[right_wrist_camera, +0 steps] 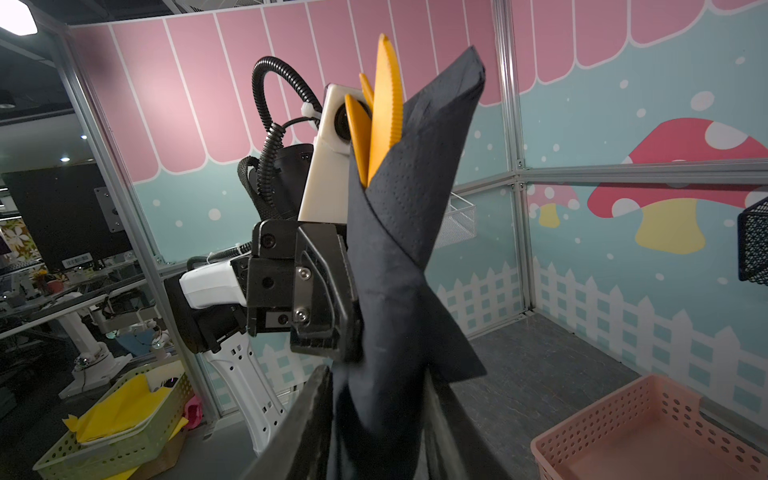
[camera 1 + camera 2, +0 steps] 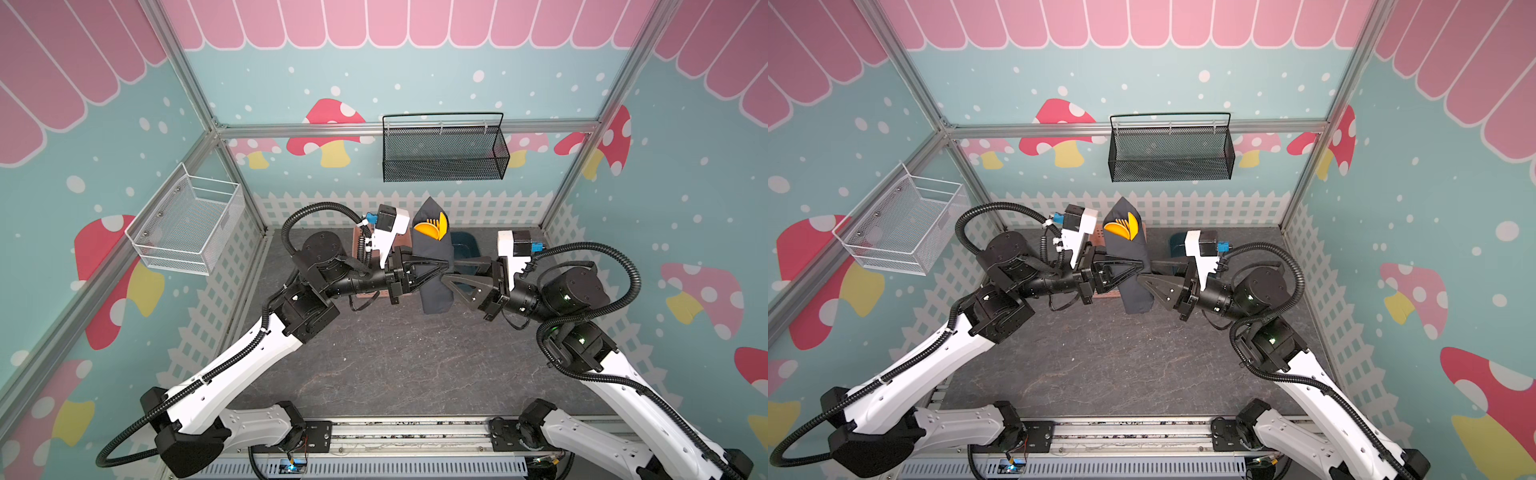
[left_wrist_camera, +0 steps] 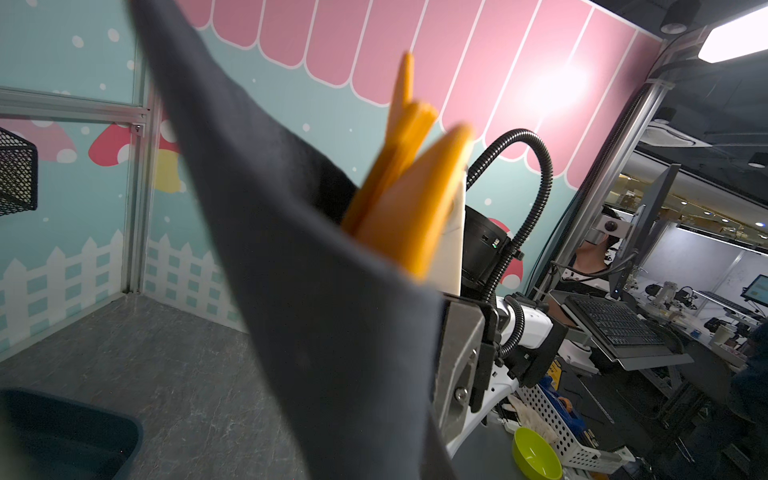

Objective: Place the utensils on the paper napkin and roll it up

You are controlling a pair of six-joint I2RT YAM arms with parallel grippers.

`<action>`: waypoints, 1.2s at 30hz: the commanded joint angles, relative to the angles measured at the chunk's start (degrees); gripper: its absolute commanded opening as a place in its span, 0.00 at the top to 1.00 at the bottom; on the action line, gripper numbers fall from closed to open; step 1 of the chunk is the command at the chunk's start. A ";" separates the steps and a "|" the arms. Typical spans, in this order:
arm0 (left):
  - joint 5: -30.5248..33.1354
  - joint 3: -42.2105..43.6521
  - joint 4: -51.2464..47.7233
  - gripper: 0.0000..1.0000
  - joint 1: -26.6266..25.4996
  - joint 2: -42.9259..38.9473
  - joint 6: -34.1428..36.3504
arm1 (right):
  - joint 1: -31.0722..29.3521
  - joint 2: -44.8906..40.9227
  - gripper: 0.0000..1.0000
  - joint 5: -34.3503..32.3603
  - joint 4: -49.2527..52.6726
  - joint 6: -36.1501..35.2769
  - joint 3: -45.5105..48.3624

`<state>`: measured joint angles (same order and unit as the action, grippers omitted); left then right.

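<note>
Left gripper (image 1: 351, 299), item one: jaws narrow and clamped on the middle of the paper napkin (image 2: 432, 253), entering from 9 o'clock in both top views; I hold the bundle upright, clear of the table (image 2: 395, 353).

Right gripper (image 2: 449, 272), item two: enters from 3 o'clock; its fingers (image 1: 307, 419) straddle the lower part of the roll; I cannot tell whether they press on the paper or merely flank it.

Utensils (image 2: 433, 229), item three: orange-yellow heads fan out of the wrap's open end at 12 o'clock; handles hidden inside.

Surroundings: pink basket (image 1: 648, 424) on the table at 10 o'clock of the bundle; dark blue tub (image 2: 463, 245) at 2 o'clock.

Hazards, my judgement: a loose flap (image 1: 453, 353) juts from the lower wrap, so the roll could unwind if either grip slackens; the cutlery could slide out below if my squeeze eases; the thin paper could tear if my two grippers pull against each other.

Writing: none legible; a barcode sticker (image 1: 77, 261) outside the cell is too small to read.
</note>
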<state>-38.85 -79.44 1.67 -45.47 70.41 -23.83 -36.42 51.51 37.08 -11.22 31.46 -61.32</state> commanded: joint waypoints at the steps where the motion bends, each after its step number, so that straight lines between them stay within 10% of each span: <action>1: -1.82 -0.80 2.18 0.93 -0.12 0.51 -0.73 | -0.15 -0.05 0.63 1.59 -2.64 0.44 0.39; 36: -4.21 -2.48 2.37 0.92 -1.02 2.54 -1.66 | -0.14 0.62 0.85 6.63 -3.14 -0.65 0.35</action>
<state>-42.30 -80.71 4.10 -45.89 72.20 -25.21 -36.36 52.73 43.42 -13.28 32.12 -61.19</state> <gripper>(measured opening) 0.100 0.164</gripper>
